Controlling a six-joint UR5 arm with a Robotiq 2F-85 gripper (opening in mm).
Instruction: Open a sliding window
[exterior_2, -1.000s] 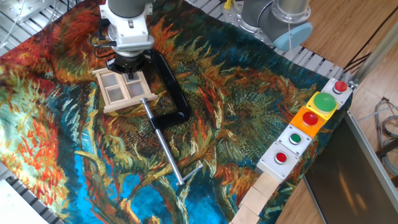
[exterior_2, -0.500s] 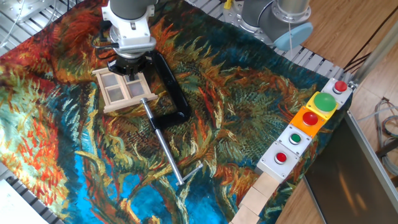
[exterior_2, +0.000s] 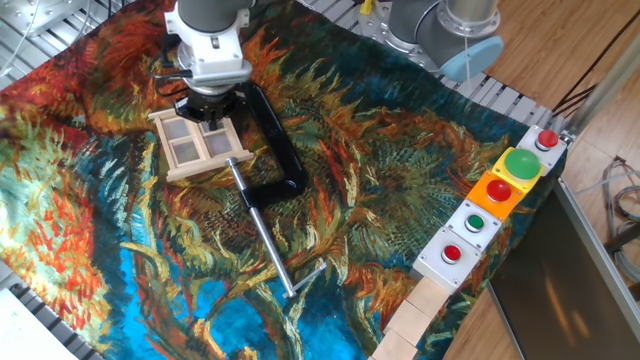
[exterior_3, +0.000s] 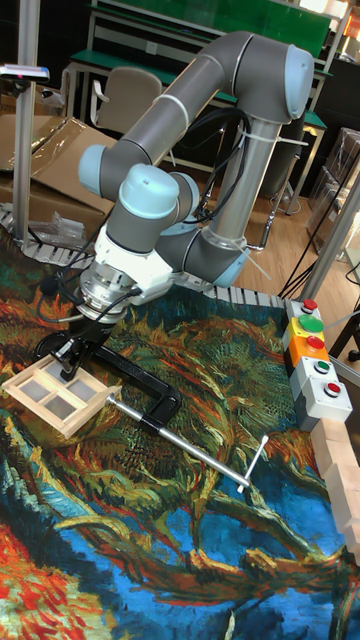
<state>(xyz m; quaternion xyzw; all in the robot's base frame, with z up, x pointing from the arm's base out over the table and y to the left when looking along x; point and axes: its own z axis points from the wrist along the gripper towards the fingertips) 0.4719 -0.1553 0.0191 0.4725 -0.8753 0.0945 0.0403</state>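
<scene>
From where the camera stands, the nearest things are the pale wooden blocks (exterior_2: 415, 315) stacked at the counter's corner and, just behind them, the row of button boxes (exterior_2: 495, 195) along the edge, all well apart from the work and, I judge, only there for the operator. Further in, on the bright painted cloth (exterior_2: 400, 150) that covers the counter, the long metal screw rod (exterior_2: 268, 237) of the black C-clamp (exterior_2: 280, 145) runs toward the sliding window (exterior_2: 200, 143), and the clamp's jaw seems to bear on the window's right edge. I take it the clamp is there to pin the little frame flat so that a pane can be pushed along without the whole thing skating over the cloth. The window lies flat in the far left part of the cloth, its four translucent panes facing up. Right over its far edge the gripper (exterior_2: 210, 104) points straight down, its tips at the far right pane, inside the frame; in the tall fixed view (exterior_3: 82, 352) it looks the same, but whether the fingers are spread or closed I cannot tell, since the wrist hides them. Compared with a second ago the wrist sits a hair nearer and to the right; over the last half second nothing visibly moves, and the window and clamp lie exactly where they were.
</scene>
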